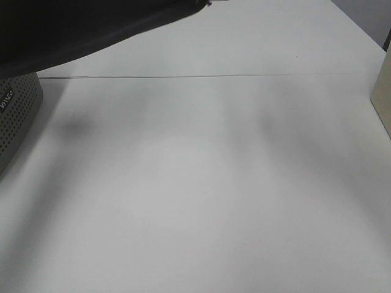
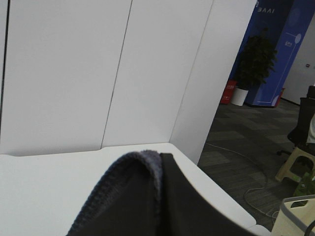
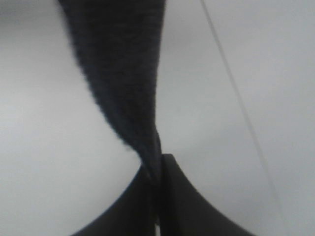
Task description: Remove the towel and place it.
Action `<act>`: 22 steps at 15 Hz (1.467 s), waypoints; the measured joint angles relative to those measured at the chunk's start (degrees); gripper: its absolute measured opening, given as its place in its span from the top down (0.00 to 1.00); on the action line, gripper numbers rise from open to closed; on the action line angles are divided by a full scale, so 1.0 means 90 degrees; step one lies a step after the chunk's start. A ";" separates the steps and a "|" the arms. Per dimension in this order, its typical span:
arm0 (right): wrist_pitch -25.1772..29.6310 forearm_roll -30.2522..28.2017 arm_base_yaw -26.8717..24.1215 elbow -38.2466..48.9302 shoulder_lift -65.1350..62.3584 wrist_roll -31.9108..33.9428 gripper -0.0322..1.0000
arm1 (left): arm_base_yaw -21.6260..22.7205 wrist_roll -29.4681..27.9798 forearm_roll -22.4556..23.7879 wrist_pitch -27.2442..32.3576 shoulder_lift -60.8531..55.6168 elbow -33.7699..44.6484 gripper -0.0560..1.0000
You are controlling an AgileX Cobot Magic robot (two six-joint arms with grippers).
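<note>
The towel [image 1: 73, 30] is a dark cloth held up in the air across the far left of the exterior high view, above the gray perforated basket [image 1: 15, 116]. Neither gripper shows in that view. In the left wrist view my left gripper [image 2: 161, 164] is shut on a hemmed edge of the towel [image 2: 140, 164], which folds over the fingertips. In the right wrist view my right gripper [image 3: 158, 174] is shut on a twisted strip of the towel [image 3: 123, 73] that stretches away from the jaws over the white table [image 3: 49, 123].
The white table [image 1: 214, 183] has a thin seam line [image 1: 214, 75] across its far part. A beige object [image 1: 382, 91] stands at the right edge. White partition walls [image 2: 74, 73] rise behind the table, and a beige bin [image 2: 295, 216] sits on the floor beyond it.
</note>
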 joint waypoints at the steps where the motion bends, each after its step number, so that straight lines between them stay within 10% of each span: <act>1: 0.0045 -0.0579 0.0000 -0.0828 0.0000 -0.0433 0.96 | -0.0236 -0.0134 -0.0006 0.0108 0.0318 -0.0376 0.95; 7: 0.0115 -0.0815 -0.0306 -0.1375 -0.0299 -0.0802 0.96 | -0.0738 -0.0166 -0.0013 0.0414 0.0936 -0.1706 0.95; 17: -0.0395 0.1184 -0.1942 -0.1375 -0.1280 -0.0274 0.96 | -0.1171 -0.0166 -0.0019 0.1038 0.1439 -0.2973 0.95; 22: -0.0006 0.0102 -0.1942 -0.1388 -0.1311 -0.3196 0.96 | -0.1261 -0.0166 -0.0146 0.1261 0.1795 -0.2979 0.95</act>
